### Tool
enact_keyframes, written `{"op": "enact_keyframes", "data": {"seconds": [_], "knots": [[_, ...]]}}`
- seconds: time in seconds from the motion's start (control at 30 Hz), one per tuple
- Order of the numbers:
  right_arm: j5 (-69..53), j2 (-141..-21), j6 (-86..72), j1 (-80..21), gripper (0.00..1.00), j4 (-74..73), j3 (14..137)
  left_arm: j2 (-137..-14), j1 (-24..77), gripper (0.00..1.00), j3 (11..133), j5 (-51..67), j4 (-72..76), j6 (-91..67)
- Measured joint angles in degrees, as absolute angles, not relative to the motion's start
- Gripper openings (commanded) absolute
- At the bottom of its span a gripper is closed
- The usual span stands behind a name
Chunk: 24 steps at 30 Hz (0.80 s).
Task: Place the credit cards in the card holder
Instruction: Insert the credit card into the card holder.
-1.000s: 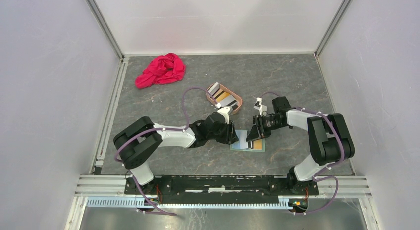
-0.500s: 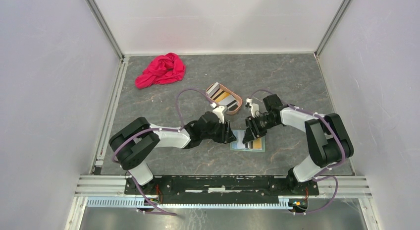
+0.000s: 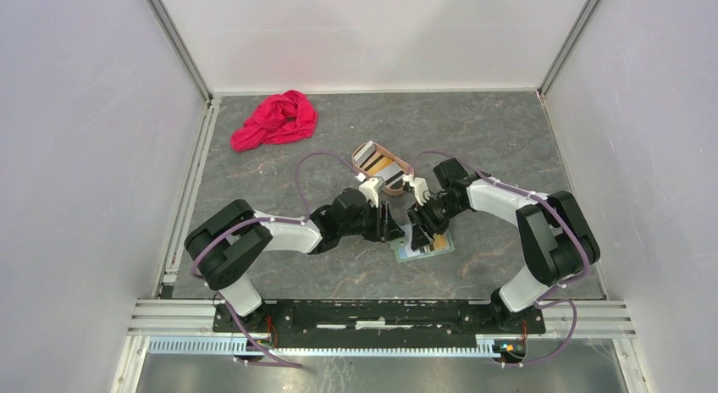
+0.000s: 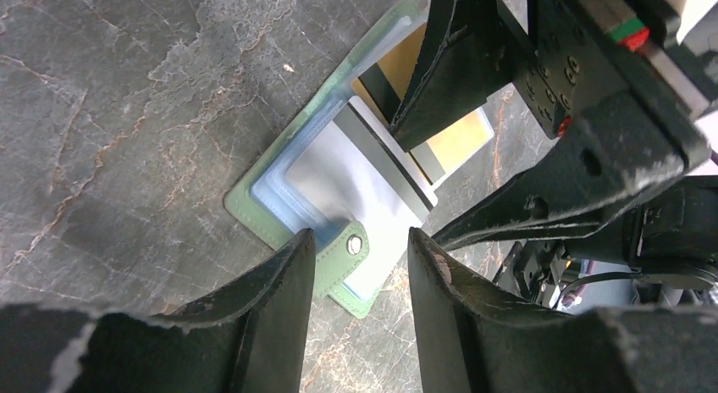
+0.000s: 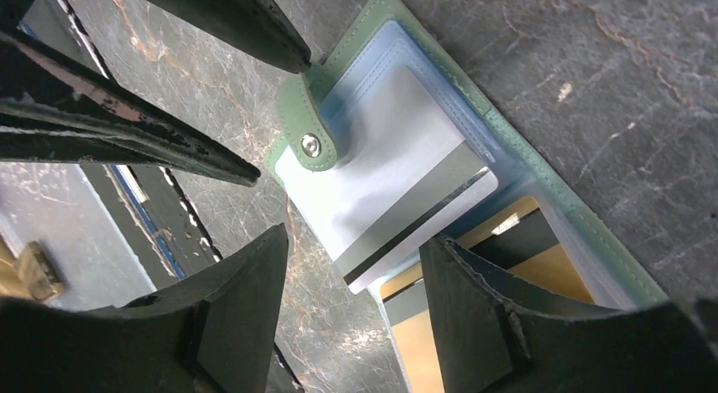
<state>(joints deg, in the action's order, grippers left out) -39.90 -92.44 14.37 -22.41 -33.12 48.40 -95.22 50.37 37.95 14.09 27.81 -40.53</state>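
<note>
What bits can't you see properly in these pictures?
1. Top view: the card holder is mostly covered by the left claw and the right claw.
2. Left wrist view: the orange card is half behind one of the right claw's fingers.
3. Top view: the cards in the tray are too small to count.

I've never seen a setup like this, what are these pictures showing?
Robot arms, left and right, sit at a table, each with a two-finger gripper. One picture looks down from above; the other two come from wrist cameras. On the table lie a red cloth, a tray of cards and an open green card holder with a white card and a gold card on it. The left gripper straddles its snap tab; the right gripper is open over the white card. Nothing is held.
</note>
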Motion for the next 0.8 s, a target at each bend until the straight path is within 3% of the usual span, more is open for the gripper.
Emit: {"op": "enact_keyframes", "data": {"seconds": [0.7, 0.77, 0.8], "knots": [[-33.47, -86.61, 31.40, -25.02, 0.70, -36.01, 48.16, -83.59, 48.29, 0.54, 30.61, 15.14, 35.42, -42.78], [-33.23, -86.04, 32.23, -25.02, 0.64, -35.90, 48.16, -82.39, 48.29, 0.54, 29.98, 15.11, 36.12, -42.78], [-32.95, -85.34, 32.49, -25.02, 0.50, -35.64, 48.12, -82.00, 48.29, 0.54, 29.58, 15.11, 36.38, -42.78]]}}
